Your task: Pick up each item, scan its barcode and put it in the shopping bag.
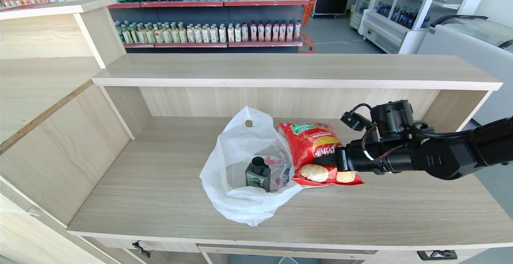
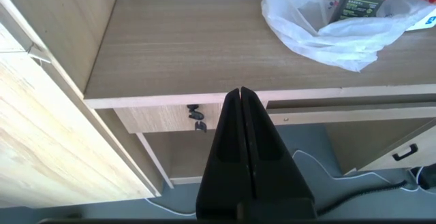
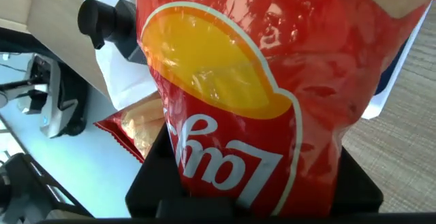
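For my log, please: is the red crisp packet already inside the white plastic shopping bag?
Out: red crisp packet, in the right gripper, sits beside the bag.

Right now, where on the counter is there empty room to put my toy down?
The counter is bare between the wooden side wall and the shopping bag, and along the front edge. It is crowded in the middle: the chip bag is right beside the shopping bag, with the right claw gripping it.
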Robot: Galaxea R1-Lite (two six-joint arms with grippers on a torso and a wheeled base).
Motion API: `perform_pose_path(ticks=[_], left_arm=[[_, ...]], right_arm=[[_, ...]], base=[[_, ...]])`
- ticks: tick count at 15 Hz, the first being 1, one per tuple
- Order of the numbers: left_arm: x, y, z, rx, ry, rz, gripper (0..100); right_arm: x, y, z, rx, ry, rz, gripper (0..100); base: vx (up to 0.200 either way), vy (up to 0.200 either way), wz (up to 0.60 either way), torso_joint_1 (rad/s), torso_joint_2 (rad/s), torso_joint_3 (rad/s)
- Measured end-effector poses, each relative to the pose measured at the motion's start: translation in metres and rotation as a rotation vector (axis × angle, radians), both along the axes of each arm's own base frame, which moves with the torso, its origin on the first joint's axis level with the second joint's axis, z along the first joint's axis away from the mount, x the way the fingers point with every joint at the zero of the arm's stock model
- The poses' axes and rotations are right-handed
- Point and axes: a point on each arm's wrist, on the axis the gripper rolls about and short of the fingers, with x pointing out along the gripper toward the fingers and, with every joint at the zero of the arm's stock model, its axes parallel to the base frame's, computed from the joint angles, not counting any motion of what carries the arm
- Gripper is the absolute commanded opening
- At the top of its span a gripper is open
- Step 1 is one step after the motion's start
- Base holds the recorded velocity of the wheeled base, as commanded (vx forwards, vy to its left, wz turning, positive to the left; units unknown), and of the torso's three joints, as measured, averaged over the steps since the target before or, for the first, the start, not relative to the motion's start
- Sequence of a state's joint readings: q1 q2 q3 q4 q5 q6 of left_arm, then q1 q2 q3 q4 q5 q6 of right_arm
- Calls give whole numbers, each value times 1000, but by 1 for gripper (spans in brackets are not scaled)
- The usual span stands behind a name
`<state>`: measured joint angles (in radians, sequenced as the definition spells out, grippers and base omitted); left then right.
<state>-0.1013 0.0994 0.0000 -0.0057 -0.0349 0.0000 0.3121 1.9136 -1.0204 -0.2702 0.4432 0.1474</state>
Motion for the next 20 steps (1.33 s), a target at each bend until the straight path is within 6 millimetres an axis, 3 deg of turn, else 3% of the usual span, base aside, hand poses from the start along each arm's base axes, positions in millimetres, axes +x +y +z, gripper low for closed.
perform_pose_path(ticks=[4, 8, 9, 17, 20], left_arm=[[0, 0, 0, 0, 0, 1, 0], [0, 0, 0, 0, 0, 0, 0], [0, 0, 0, 0, 0, 0, 0], [0, 0, 0, 0, 0, 0, 0], [0, 0, 0, 0, -1, 1, 0]], right_arm=[[2, 5, 19, -52, -141, 70, 0], [7, 6, 80, -199, -661, 191, 0], [6, 5, 89, -206, -719, 191, 0], [-4, 16, 98, -171, -804, 230, 0], [-4, 15, 90, -158, -755, 270, 0]], base=[[0, 0, 0, 0, 0, 0], [0, 0, 0, 0, 0, 0], [0, 0, 0, 0, 0, 0], [0, 0, 600, 1, 4, 2], [0, 0, 0, 0, 0, 0]])
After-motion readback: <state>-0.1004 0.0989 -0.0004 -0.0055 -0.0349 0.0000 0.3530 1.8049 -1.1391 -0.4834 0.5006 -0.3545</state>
